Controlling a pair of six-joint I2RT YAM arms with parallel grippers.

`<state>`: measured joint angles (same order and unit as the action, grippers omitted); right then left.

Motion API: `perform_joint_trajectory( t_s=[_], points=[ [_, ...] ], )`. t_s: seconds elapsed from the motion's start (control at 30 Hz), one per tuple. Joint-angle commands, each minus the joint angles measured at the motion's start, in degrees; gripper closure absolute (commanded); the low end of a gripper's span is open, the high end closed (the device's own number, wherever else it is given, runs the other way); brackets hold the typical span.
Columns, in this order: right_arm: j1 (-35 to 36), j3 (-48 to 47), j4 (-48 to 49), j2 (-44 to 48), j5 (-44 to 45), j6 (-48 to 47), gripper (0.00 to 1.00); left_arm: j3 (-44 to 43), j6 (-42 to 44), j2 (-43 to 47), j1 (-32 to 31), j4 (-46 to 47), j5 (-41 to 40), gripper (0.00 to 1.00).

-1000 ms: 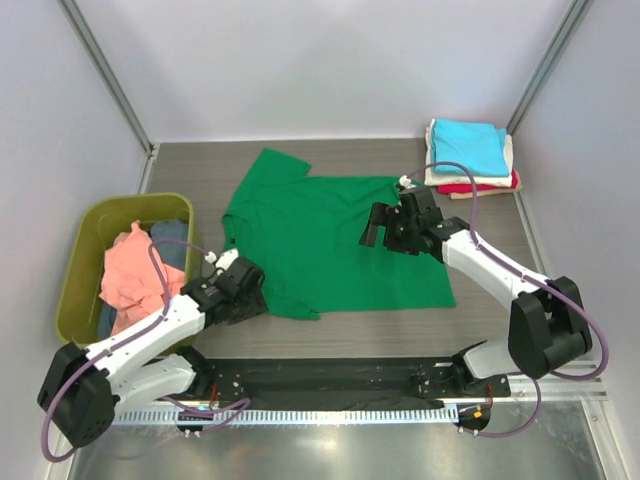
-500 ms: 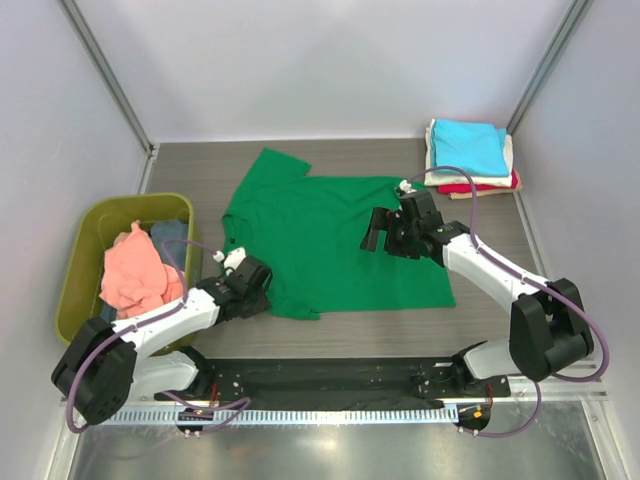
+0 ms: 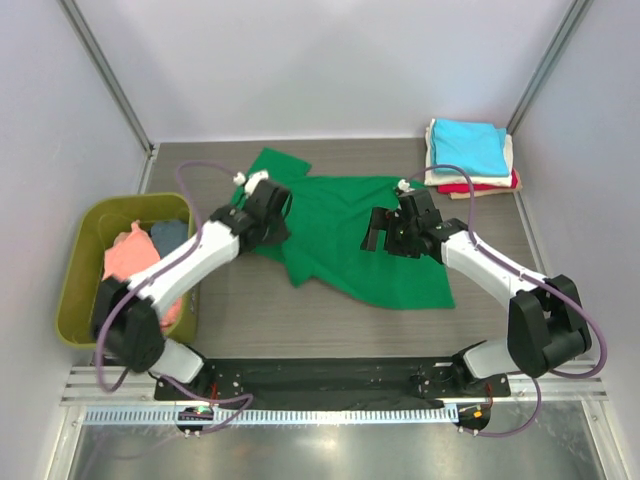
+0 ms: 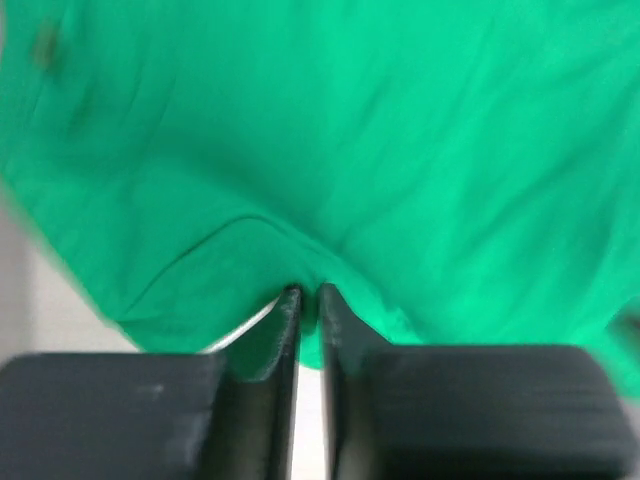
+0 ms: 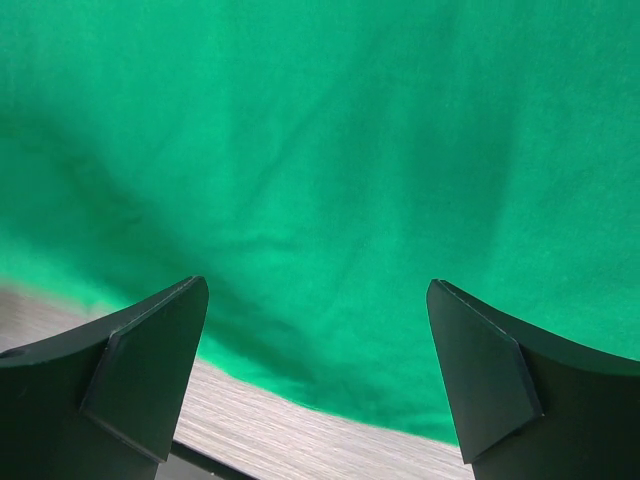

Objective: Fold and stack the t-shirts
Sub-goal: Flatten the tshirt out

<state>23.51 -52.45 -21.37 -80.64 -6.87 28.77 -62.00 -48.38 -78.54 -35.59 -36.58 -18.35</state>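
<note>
Left gripper (image 4: 308, 296) is clenched on a pinch of the bright green t-shirt (image 3: 345, 250), which lies on the grey table (image 3: 240, 310) with its left side drawn inward. Right gripper (image 3: 376, 230) hovers spread wide over the shirt's right half, grasping nothing.

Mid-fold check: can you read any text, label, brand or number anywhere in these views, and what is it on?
No readable text in any view.
green t-shirt: plain, no print or tag showing.
folded stack: solid colours, no print showing.
olive tub: no marking visible.
left arm, right arm: no lettering visible.
</note>
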Motion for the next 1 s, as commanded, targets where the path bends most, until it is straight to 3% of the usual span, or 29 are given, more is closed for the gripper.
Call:
perform_joint_trajectory(
  t_s=[0.0,0.03,0.1,0.17,0.23,0.4,0.53,0.83,0.97],
  points=[
    [0.0,-3.8,0.2,0.6,0.1,-1.1,0.03,-10.6,7.6,-15.8,4.8,-3.1,4.6,0.79],
    [0.0,-3.9,0.1,0.2,-0.5,-1.1,0.03,-17.1,8.2,-19.7,5.5,-4.8,7.0,0.74],
    [0.0,-3.7,-0.4,0.3,-1.0,-1.2,0.03,-19.1,8.3,-24.3,4.8,-8.2,7.5,0.64],
    [0.0,-2.8,-1.0,1.4,-0.9,-1.5,0.02,-13.4,7.4,-20.0,3.6,-3.7,7.0,0.49],
    [0.0,-1.4,-0.9,2.1,-0.2,-2.1,0.02,-8.0,6.1,-16.5,3.1,-1.8,6.2,0.45],
    [0.0,-1.3,-0.3,-0.1,-0.6,-2.1,0.02,0.4,5.7,-6.1,3.1,-1.1,1.4,0.45],
    [0.0,-2.7,0.3,-2.5,-1.2,-2.1,0.02,6.0,5.1,-2.8,3.1,6.5,2.8,0.47],
    [0.0,-3.4,0.4,-2.5,-2.5,-1.7,0.03,3.4,5.8,-13.5,4.1,15.3,7.4,0.61],
    [0.1,-2.5,0.4,-1.8,-3.8,-0.9,0.03,1.1,6.4,-16.3,5.0,16.2,8.1,0.62]
  ],
)
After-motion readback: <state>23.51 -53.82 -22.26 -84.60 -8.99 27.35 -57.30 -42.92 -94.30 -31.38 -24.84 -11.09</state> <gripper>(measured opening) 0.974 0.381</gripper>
